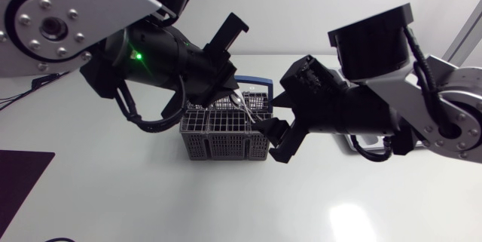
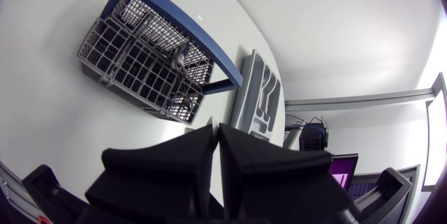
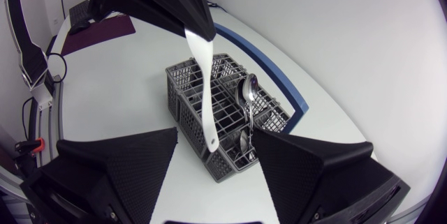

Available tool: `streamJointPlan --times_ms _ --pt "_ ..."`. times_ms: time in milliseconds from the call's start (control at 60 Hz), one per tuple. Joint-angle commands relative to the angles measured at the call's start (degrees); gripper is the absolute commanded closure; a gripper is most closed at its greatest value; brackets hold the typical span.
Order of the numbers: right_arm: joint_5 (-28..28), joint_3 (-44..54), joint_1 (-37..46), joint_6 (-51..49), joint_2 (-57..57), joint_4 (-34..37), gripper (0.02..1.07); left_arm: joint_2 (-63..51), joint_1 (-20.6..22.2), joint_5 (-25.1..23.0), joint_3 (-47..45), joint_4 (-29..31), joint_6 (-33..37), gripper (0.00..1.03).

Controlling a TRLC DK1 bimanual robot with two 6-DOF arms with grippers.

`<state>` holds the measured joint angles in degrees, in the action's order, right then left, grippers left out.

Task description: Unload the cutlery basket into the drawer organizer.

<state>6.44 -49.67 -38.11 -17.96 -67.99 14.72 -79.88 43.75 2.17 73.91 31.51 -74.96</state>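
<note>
Cutlery basket [image 1: 224,135] is sitting mid-worktop [image 1: 113,197], a grey mesh that is probably light. Over it the left tool [image 2: 216,130] is pinching a white utensil [image 3: 204,91] by its top end; the utensil looks stiff, light and slick. Metal spoons [image 3: 248,88] are standing bowl-up, likely best gripped there. The right tool [image 3: 216,147] is gaping wide and empty, crowding the basket. The drawer organizer [image 2: 262,102] is lying just beyond.

Pretty clearly a robotics lab bench, not anybody's kitchen. The left arm [image 1: 68,23] and right arm [image 1: 422,114], all bare metal links and black joints, hung over a plain white table [image 1: 226,204]. Loose cables [image 1: 22,90] and a dark mat [image 1: 19,182] lay at its left edge. The cutlery basket [image 1: 226,133] and drawer organizer [image 2: 262,105] sat right on the tabletop.
</note>
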Motion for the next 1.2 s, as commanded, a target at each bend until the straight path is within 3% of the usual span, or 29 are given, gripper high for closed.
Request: streamJointPlan --times_ms 0,283,450,567,717,750,833,1017,1067,1117,1133,1183 --pt "0.68 -2.19 -0.3 1.7 -1.62 -1.1 0.4 -1.6 0.2 -0.77 2.56 0.49 -2.74 0.98" --pt "-0.02 -4.47 -0.83 1.78 -5.75 -2.33 0.49 -3.53 0.64 -2.17 4.49 1.01 -4.06 0.98" --pt "-0.28 -5.0 -0.65 1.78 -6.9 -4.0 0.69 -3.71 0.81 -2.79 5.02 1.19 -4.67 0.98" --pt "-0.37 -5.09 -0.48 1.78 -7.51 -4.26 0.72 -3.71 0.81 -3.05 5.02 1.36 -4.76 0.98" --pt "-0.55 -4.73 -0.21 1.78 -7.6 -5.05 0.91 -3.71 0.64 -3.05 4.84 1.36 -4.85 0.97" --pt "-0.55 -4.65 -0.12 1.7 -7.6 -5.4 1.02 -3.71 0.46 -3.05 4.75 1.36 -4.85 0.97" --pt "-0.46 -4.38 -0.04 1.7 -7.6 -4.88 1.01 -3.71 0.37 -3.05 4.75 1.28 -4.85 0.97" --pt "0.07 -4.47 -0.04 1.61 -7.42 -3.56 1.01 -3.18 0.2 -3.05 4.75 1.19 -4.85 0.81" --pt "0.68 -4.56 -0.12 1.61 -7.25 -2.94 1.01 -2.92 -0.24 -4.46 4.75 1.1 -5.2 0.64" --pt "1.3 -4.73 -0.12 1.61 -7.16 -2.15 1.01 -2.83 -0.59 -5.25 4.75 0.84 -5.29 0.53" --pt "1.47 -4.73 -0.12 1.61 -7.07 -1.89 1.01 -2.65 -0.94 -5.95 4.75 0.4 -5.37 0.45" --pt "1.56 -4.73 -0.04 1.61 -6.9 -1.45 1.01 -2.39 -1.56 -7.18 4.66 -0.57 -5.55 0.34"
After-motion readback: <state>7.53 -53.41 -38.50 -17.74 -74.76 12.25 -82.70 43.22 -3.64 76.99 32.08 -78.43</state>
